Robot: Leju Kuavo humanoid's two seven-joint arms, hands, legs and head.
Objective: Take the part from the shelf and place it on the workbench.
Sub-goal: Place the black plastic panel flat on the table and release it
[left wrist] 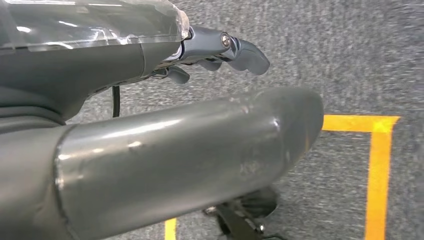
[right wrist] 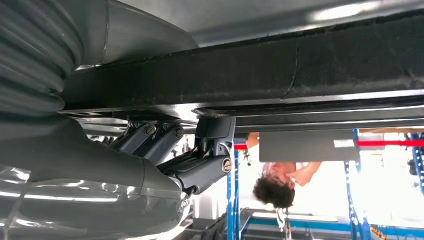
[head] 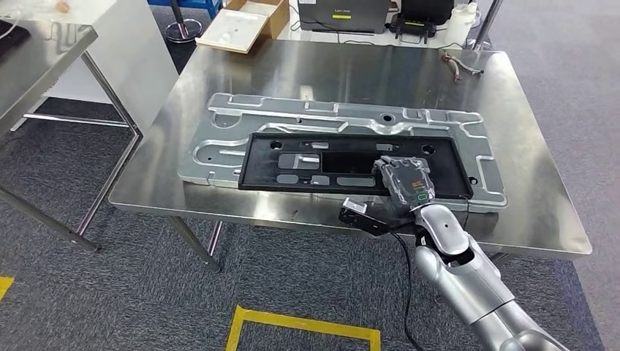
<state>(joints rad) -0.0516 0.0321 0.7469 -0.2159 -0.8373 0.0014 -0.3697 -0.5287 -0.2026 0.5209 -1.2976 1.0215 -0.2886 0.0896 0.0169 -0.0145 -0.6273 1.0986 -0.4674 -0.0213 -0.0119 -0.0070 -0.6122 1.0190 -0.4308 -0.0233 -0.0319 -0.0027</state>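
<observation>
The black rectangular frame part [head: 322, 162] is held up above a silver stamped metal plate [head: 292, 117] on the steel workbench [head: 541, 183]. My right hand [head: 404, 183] sits at the part's near right edge. In the right wrist view its dark fingers [right wrist: 200, 165] press against one face of the black part [right wrist: 300, 65] and the thick thumb lies on the other, so the hand grips the edge. My left hand [left wrist: 150, 150] hangs over the carpet with its fingers [left wrist: 240, 50] loosely bent and nothing in them.
A second steel table [head: 44, 51] stands at the left. Behind the bench are a cardboard box [head: 248, 22] and a dark case [head: 343, 13]. A small tool [head: 460, 66] lies on the bench's far right. Yellow floor tape [head: 303, 325] marks the carpet. A person [right wrist: 280, 180] stands beyond the bench.
</observation>
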